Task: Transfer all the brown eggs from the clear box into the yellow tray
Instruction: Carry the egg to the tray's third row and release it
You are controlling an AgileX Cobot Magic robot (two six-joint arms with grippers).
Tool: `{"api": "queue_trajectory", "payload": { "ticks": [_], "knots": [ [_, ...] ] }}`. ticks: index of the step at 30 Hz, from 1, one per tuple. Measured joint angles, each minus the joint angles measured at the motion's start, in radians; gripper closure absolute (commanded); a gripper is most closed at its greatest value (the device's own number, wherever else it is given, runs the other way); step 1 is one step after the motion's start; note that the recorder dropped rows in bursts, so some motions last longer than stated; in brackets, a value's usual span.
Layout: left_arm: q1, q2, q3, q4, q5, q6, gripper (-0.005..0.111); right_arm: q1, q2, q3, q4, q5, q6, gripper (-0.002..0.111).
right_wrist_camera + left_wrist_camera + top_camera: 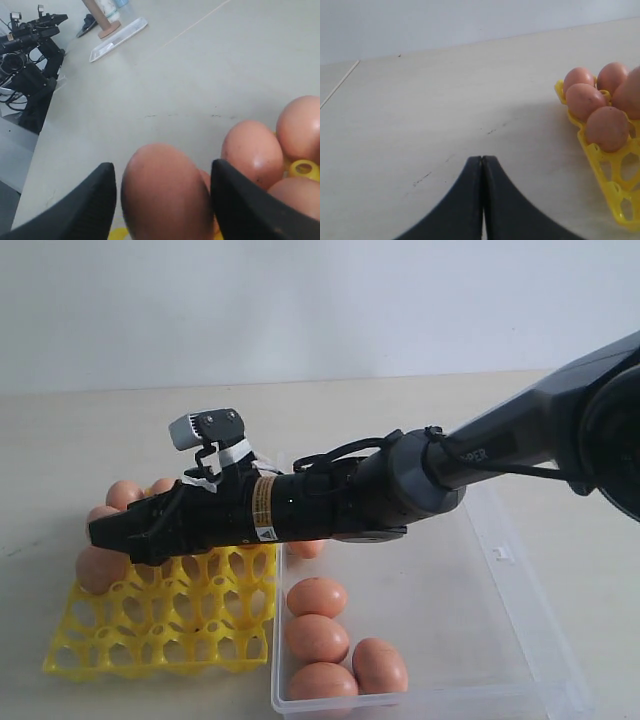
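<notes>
Right claw (162,169): black jaws apart, flanking one smooth reddish-brown oval egg (165,200) low over the bright yellow plastic grid tray (160,640), with thin gaps either side.
Left claw (482,167): pads together, over bare table (420,125) beside the tray.
Risk: the egg may perch on a peg, roll into seated neighbours (252,150), or get clipped when the jaws lift.
Egg look: even brown shell, no crack showing.
Remaining: several brown eggs (317,637) lie in the clear shallow plastic box (520,580) just beside the tray.

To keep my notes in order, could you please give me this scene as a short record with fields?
Left pincer: shut, above the table
Right pincer: open, either side of a brown egg at the yellow tray
Clear box: four eggs in plain view, a fifth partly behind the arm
Tray cells: several filled, many empty
</notes>
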Motion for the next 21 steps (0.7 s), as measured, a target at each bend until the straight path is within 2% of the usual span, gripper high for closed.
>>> {"api": "queue_trajectory", "payload": {
  "ticks": [8, 13, 16, 21],
  "knots": [
    [0.000, 0.000, 0.000, 0.000, 0.000, 0.000, 0.107, 0.000, -0.002, -0.001, -0.005, 0.000, 0.013, 0.048],
    [0.000, 0.000, 0.000, 0.000, 0.000, 0.000, 0.107, 0.000, -0.079, -0.001, -0.029, 0.059, 0.059, 0.058],
    [0.000, 0.000, 0.000, 0.000, 0.000, 0.000, 0.107, 0.002, -0.193, 0.003, -0.056, 0.232, 0.080, 0.065],
    [0.000, 0.000, 0.000, 0.000, 0.000, 0.000, 0.107, 0.004, -0.417, 0.063, -0.011, 0.735, 0.000, 0.065]
  ]
}}
